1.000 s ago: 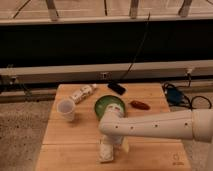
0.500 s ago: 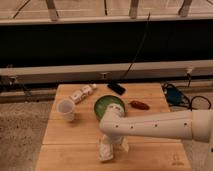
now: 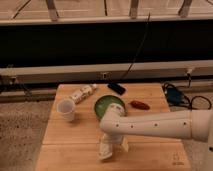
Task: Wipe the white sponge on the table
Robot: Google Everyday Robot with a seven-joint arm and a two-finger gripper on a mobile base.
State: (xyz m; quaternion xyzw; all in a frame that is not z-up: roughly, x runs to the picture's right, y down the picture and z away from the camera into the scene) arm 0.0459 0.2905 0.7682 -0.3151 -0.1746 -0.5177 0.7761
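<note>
Since half a second ago almost nothing has shifted: my gripper (image 3: pixel 107 148) sits at nearly the same spot near the front edge of the light-brown wooden plank counter (image 3: pixel 60 152), perhaps a touch to one side, and the other objects lie as they did.

From the one camera view, my thick white arm (image 3: pixel 160 125) reaches in from the right side of the picture and bends down at the wrist to the counter. Beneath the gripper is the small flat whitish-grey sponge (image 3: pixel 104 155), resting on the front planks, well apart from everything else. Pad and gripper are close in colour and run together, so whether my jaws are clenched on the sponge or only pressing it, I cannot tell.

Behind my arm stand a round green bowl (image 3: pixel 109 104), a translucent white cup (image 3: pixel 66 109) to the left of it, a white tube with dark markings (image 3: pixel 82 93) lying on its side, a flat black device (image 3: pixel 116 88) and a small dark-red object (image 3: pixel 138 104).

I do not judge the wiping to be under way: the sponge is down on the wood with my gripper over it. How much surface is covered I cannot say; most of the counter looks left to do.

The sponge looks pale, thin and soft-edged, no stain visible.
</note>
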